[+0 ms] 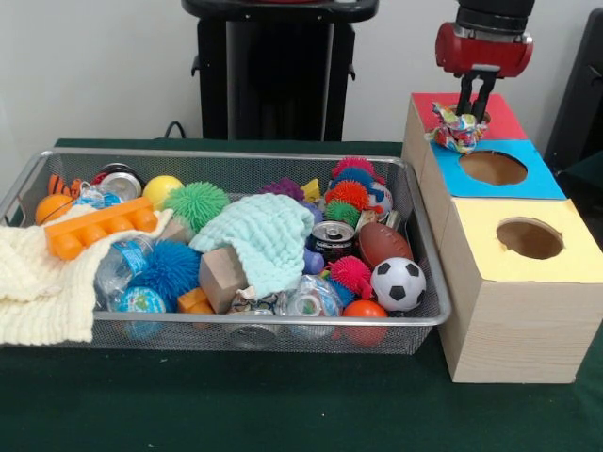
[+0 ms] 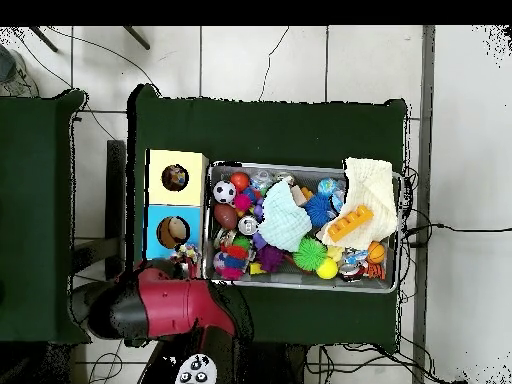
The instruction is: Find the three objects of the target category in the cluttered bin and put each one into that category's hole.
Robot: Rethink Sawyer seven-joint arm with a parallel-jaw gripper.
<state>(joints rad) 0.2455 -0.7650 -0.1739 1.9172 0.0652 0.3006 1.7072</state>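
Crumpled wrapper [image 1: 458, 127] hung pinched between closed fingers of gripper [image 1: 476, 102], over red panel [image 1: 497, 117] of sorting box [image 1: 509, 320], beside blue panel's hole [image 1: 493, 168]. Yellow panel's hole [image 1: 529, 238] lay nearer, uncovered. Air above box free. Bin [image 1: 226, 331] stood against box side, crowded: soccer ball [image 1: 398, 283], football [image 1: 383, 244], can [image 1: 332, 239], mint knit cloth [image 1: 267, 236]. Overhead: arm [image 2: 165, 308] hid red panel; wrapper barely visible at its tip.

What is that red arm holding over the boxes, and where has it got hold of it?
A crumpled, colourful wrapper, pinched at its top by the gripper, above the red box.
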